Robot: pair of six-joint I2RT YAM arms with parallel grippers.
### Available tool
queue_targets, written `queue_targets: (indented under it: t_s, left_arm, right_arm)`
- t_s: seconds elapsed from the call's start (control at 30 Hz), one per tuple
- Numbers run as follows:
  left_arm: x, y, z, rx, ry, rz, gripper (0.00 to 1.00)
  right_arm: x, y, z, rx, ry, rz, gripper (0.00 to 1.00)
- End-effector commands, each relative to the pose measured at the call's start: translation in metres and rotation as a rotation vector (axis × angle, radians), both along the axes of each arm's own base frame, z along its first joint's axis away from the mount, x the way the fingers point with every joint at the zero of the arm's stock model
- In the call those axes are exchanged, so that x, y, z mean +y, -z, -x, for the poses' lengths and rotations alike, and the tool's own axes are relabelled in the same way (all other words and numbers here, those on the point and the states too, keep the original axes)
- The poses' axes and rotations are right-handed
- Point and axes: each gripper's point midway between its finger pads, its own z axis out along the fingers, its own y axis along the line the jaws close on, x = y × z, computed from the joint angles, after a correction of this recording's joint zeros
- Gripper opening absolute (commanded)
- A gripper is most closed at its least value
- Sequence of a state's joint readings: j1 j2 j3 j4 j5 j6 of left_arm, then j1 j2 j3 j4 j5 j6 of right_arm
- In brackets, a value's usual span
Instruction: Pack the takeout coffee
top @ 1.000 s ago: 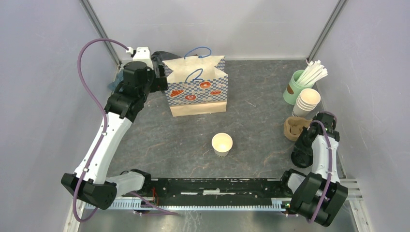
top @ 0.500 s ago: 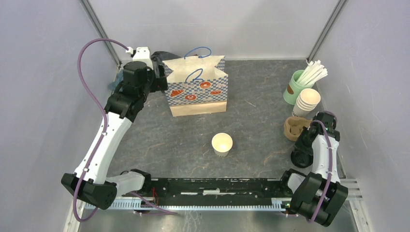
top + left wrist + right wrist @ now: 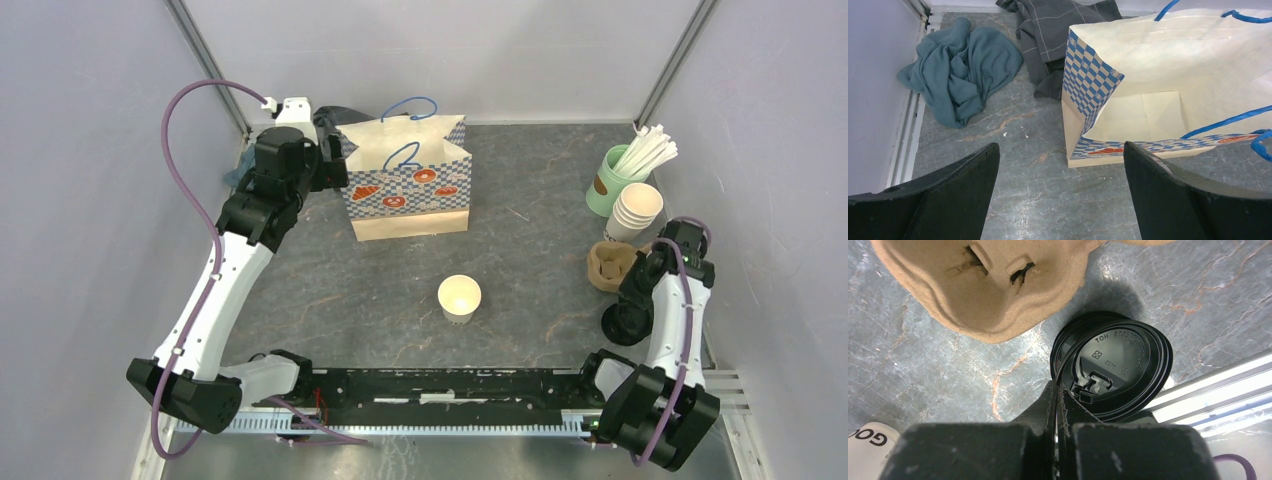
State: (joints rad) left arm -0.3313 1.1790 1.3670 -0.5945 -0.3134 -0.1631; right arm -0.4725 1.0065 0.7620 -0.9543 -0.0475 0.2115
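No cup with a black lid on it is in view. A lidless cream paper cup (image 3: 459, 297) stands upright mid-table. My right gripper (image 3: 1058, 390) is shut on the near rim of a round black plastic lid (image 3: 1120, 365). The lid sits low over the table at the right edge, next to a brown pulp cup carrier (image 3: 983, 285). In the top view the right gripper (image 3: 634, 300) is above the lid (image 3: 624, 328). My left gripper (image 3: 1060, 150) is open and empty by the left end of the open blue-checked paper bag (image 3: 1158, 100), which also shows in the top view (image 3: 405, 180).
A mint-green cup of white straws (image 3: 612, 178) and a stack of lidless cream cups (image 3: 633, 212) stand at the right. A teal cloth (image 3: 963, 65) and a dark grey cloth (image 3: 1053, 35) lie behind the bag's left end. A metal rail (image 3: 1213, 390) runs near the lid.
My right wrist has shifted a little to the right and back, still over the black lid. The left arm, bag and cup have not moved.
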Motion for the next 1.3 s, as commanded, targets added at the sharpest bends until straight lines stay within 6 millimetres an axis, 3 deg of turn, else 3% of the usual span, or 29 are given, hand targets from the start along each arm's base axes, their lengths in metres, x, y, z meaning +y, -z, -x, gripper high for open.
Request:
queue_targets:
  t_s: [0.0, 0.17, 0.23, 0.4, 0.57, 0.7, 0.9, 1.07, 1.13, 1.27]
  left_arm:
    - [-0.003, -0.018, 0.001, -0.066, 0.012, 0.031, 1.00]
    - [-0.022, -0.029, 0.012, -0.081, 0.072, 0.048, 1.00]
    - [-0.030, -0.036, 0.015, -0.099, 0.093, 0.050, 1.00]
    - [-0.061, -0.062, 0.018, -0.148, 0.183, 0.059, 1.00]
    - [-0.083, -0.089, 0.022, -0.157, 0.248, 0.179, 1.00]
    - [-0.115, -0.097, 0.027, -0.069, 0.331, 0.344, 1.00]
    - [-0.179, -0.093, 0.064, 0.157, 0.548, 0.722, 1.00]
    - [-0.203, -0.083, 0.099, 0.288, 0.619, 1.104, 1.00]
    - [-0.212, -0.088, 0.110, 0.290, 0.643, 1.226, 1.00]
    - [-0.230, -0.104, 0.123, 0.274, 0.702, 1.280, 1.00]
  right_arm:
    - [-0.011, -0.037, -0.004, -0.053, 0.027, 0.067, 0.00]
    - [-0.006, -0.093, -0.016, -0.173, -0.069, 0.094, 0.00]
    - [0.006, -0.115, -0.029, -0.260, -0.167, 0.058, 0.00]
    - [0.072, -0.156, -0.077, -0.582, -0.382, -0.179, 0.00]
    - [0.144, -0.193, -0.108, -0.819, -0.577, -0.444, 0.00]
    - [0.200, -0.229, -0.101, -0.933, -0.746, -0.647, 0.00]
    - [0.248, -0.274, -0.075, -1.034, -0.896, -0.842, 0.00]
    - [0.273, -0.303, -0.047, -1.139, -1.001, -0.948, 0.00]
    - [0.279, -0.310, -0.038, -1.173, -1.030, -1.003, 0.00]
    - [0.289, -0.327, -0.025, -1.211, -1.080, -1.108, 0.00]
